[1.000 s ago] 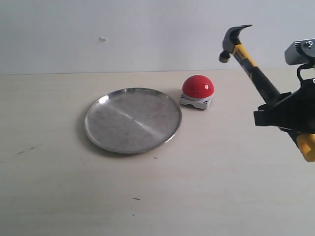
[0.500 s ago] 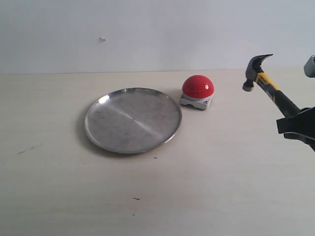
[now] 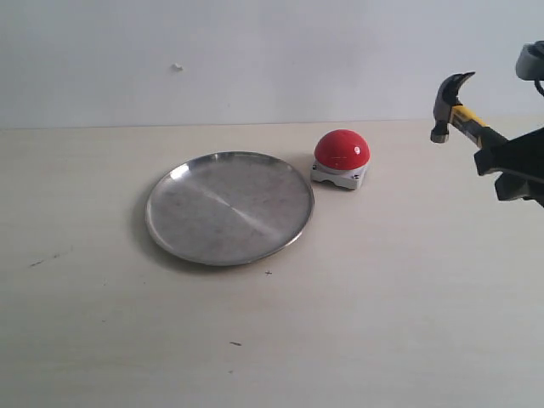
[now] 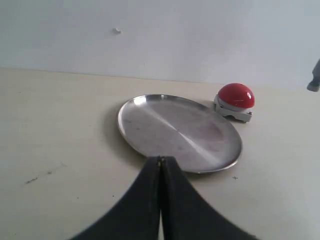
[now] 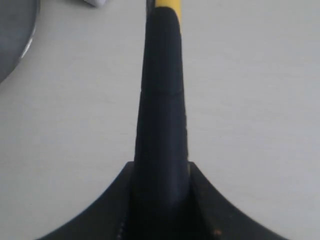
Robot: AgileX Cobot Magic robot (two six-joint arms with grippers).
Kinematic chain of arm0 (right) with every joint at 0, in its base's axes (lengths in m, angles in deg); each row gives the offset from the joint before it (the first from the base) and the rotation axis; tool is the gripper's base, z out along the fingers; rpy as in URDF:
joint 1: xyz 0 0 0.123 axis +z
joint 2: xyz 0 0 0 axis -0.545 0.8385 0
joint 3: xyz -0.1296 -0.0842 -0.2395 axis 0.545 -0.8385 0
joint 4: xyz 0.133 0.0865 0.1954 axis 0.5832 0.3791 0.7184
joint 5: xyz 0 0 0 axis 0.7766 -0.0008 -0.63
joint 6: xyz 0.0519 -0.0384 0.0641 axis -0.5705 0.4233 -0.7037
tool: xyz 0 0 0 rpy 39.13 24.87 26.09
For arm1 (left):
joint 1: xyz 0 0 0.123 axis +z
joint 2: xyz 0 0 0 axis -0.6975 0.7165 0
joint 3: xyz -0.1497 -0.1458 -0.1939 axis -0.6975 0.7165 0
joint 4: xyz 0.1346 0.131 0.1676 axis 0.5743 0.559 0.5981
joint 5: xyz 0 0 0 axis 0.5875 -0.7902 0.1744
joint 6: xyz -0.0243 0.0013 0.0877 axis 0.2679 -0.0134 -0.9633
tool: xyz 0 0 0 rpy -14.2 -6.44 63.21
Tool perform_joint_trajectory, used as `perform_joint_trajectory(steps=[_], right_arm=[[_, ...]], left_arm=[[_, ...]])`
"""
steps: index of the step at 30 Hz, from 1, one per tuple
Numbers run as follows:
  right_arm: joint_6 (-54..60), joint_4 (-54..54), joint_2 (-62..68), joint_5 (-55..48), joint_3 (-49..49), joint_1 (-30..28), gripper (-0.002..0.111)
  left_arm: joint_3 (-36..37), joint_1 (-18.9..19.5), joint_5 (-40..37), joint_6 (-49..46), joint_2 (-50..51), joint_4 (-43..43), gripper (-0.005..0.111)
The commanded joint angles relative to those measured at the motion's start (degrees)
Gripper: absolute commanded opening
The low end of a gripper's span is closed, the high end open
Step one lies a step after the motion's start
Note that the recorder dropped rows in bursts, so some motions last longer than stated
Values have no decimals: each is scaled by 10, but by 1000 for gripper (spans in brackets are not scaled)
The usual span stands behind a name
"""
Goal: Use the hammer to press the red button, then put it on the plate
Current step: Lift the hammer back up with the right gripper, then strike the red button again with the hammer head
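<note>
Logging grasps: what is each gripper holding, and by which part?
The right gripper holds the hammer by its black handle; the left gripper is shut, holding nothing.

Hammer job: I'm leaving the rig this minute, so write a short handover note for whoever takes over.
Grippers: left gripper shut and empty, pointing at the plate; right gripper shut on the hammer by its handle.
Things: hammer head up in the air, right of the red button, not touching it. Button sits just off the plate's right rim. Plate holds nothing.
Done: hammer picked up. Whether the button was pressed cannot be told.
Left: press if needed, then lay the hammer on the plate.
</note>
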Motion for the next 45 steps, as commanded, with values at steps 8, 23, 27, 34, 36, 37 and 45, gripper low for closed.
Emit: perform_joint_trajectory(steps=[8,23,27,34,36,37,45], right_arm=[[-41,3,62,186,27,105,0],[-19,7,151,192,79,105,0],[-14,7,174,169,109,105,0],[-14,7,197,168,122,105,0],[-10,7,196,170,122,105,0],[-8,7,198,170,122,105,0],[9,30,199,176,128,105,0]], left_arm=[[0,-5,-1,0,1,1,0],[0,-5,-1,0,1,1,0],[0,-5,-1,0,1,1,0],[0,-5,-1,0,1,1,0],[0,-5,-1,0,1,1,0],[0,-5,-1,0,1,1,0],[0,-5,-1,0,1,1,0]])
